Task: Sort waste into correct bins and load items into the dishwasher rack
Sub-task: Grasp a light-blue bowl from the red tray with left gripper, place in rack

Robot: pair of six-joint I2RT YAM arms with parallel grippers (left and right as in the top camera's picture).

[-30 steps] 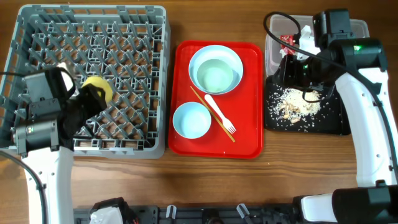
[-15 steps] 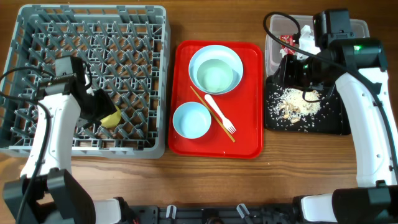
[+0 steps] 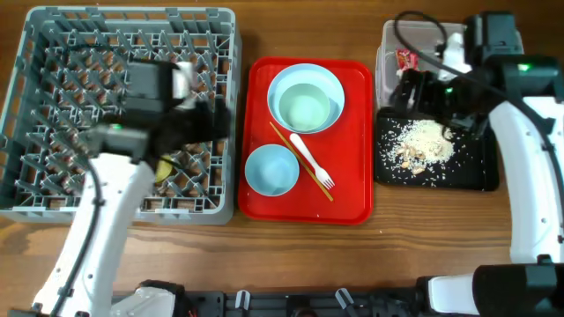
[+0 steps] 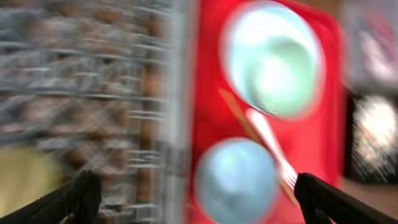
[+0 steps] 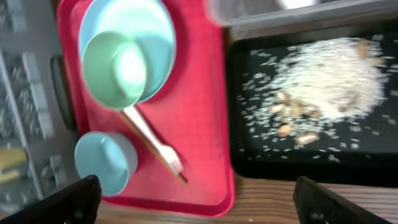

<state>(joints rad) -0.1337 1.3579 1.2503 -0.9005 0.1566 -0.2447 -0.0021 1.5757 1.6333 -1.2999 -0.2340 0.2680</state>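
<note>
The empty, wide-open left gripper (image 4: 199, 196) is hovering at the red tray's (image 3: 352, 194) left edge, with the small bowl (image 3: 271, 170) lying just inside that edge.

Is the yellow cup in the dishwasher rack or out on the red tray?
In the dishwasher rack: the yellow cup lies among its pegs, partly under the left arm.

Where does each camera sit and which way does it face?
Overhead: fixed above the table, looking down; rack, red tray, left arm, right arm show.
Left wrist: above the rack's right edge, facing down at the red tray; open left pincer shows.
Right wrist: facing down over red tray and black tray; open right pincer shows.
Wrist views share fork and small bowl.
</note>
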